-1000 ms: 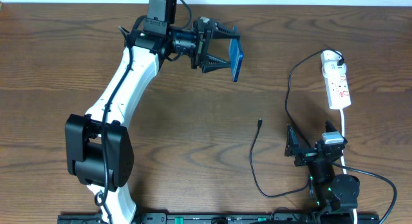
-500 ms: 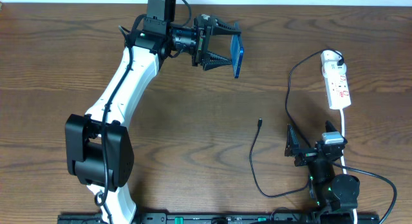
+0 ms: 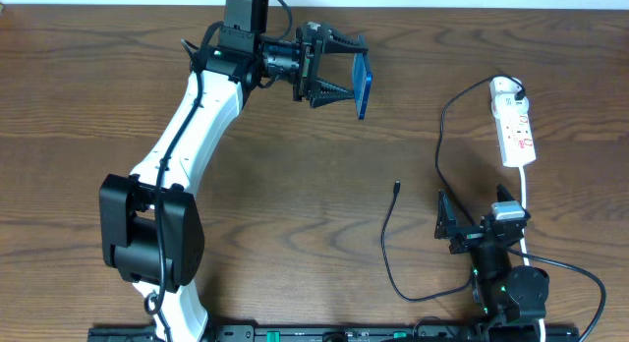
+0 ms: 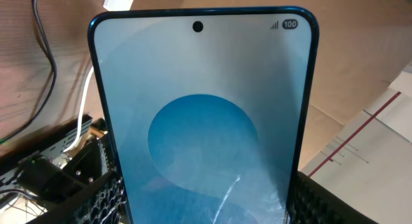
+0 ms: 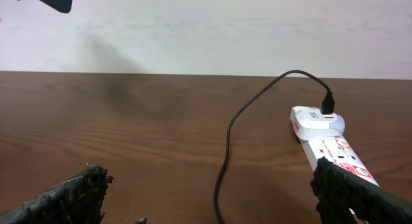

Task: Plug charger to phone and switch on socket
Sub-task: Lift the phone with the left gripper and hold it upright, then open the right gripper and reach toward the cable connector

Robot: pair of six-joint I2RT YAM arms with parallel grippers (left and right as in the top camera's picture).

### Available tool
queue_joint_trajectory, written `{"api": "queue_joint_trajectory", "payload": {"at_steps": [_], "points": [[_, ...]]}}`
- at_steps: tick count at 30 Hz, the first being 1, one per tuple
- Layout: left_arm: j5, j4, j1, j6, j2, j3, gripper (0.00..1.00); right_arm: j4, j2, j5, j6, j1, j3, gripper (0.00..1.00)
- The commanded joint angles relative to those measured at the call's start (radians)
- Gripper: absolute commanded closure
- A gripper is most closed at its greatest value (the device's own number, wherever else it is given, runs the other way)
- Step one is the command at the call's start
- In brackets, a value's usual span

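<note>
My left gripper (image 3: pixel 356 69) is shut on the phone (image 3: pixel 364 85) and holds it on edge above the far middle of the table. In the left wrist view the phone's blue-and-white screen (image 4: pixel 203 114) fills the frame between my fingers (image 4: pixel 96 201). The charger cable (image 3: pixel 388 234) lies on the table, its connector tip (image 3: pixel 395 187) free, its plug (image 3: pixel 515 86) in the far end of the white socket (image 3: pixel 514 133). My right gripper (image 3: pixel 472 224) is open, low near the front right. In the right wrist view the cable (image 5: pixel 225 159) runs between my fingertips (image 5: pixel 347 192) to the socket (image 5: pixel 325 137).
The socket's white cord (image 3: pixel 526 199) runs toward my right arm's base. Thicker black robot cables (image 3: pixel 580 273) loop at the front right. A rail (image 3: pixel 295 334) lies along the table's front edge.
The left gripper with the phone has barely moved since the first frame. The right arm, cable and socket have not moved.
</note>
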Motion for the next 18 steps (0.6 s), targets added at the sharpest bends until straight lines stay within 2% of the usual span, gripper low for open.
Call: {"api": "queue_joint_trajectory", "payload": {"at_steps": [1,18], "points": [[0.043,0.009,0.005,-0.011,-0.027,-0.003,0.3,-0.005,-0.006,0.007,-0.008,-0.006,-0.001,0.01],[0.051,0.009,0.005,-0.025,-0.027,-0.003,0.3,-0.004,-0.006,0.008,-0.009,-0.006,-0.001,0.01]]}}
